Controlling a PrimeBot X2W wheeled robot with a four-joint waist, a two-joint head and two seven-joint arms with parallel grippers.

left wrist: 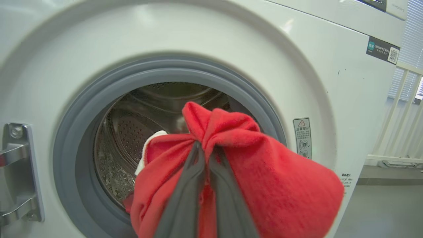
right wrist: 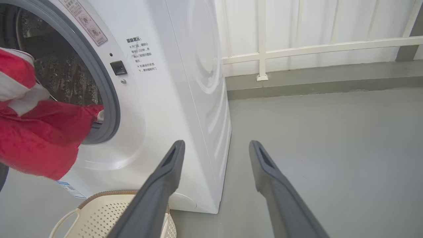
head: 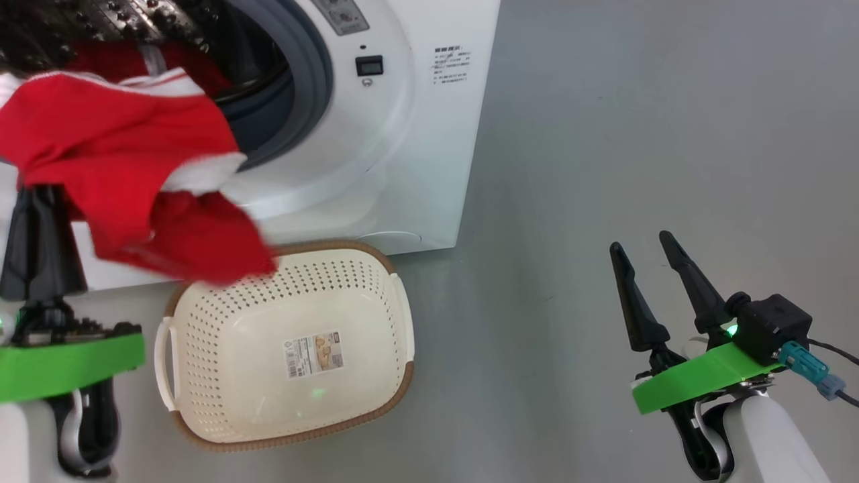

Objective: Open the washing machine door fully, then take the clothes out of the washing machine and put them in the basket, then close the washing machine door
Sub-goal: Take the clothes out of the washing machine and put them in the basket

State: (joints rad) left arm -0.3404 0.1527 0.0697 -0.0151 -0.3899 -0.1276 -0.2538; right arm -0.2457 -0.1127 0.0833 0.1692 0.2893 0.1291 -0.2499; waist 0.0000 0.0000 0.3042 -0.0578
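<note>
The white washing machine (head: 416, 134) stands with its mouth uncovered, grey gasket (left wrist: 82, 109) and steel drum (left wrist: 132, 132) showing. Its door is out of view; only a metal hinge (left wrist: 16, 172) shows. My left gripper (left wrist: 206, 147) is shut on a red garment with white trim (head: 127, 168), one of the clothes, held in front of the opening, its lower end hanging over the basket's far left corner. More red fabric (head: 134, 57) lies in the drum. The cream basket (head: 235, 335) sits on the floor below, holding nothing. My right gripper (head: 641, 243) hangs open to the right, nothing between its fingers.
Grey floor (head: 671, 134) stretches to the right of the machine. A white railing (right wrist: 297, 49) runs along the wall behind it. The basket (right wrist: 99, 215) stands close against the machine's front.
</note>
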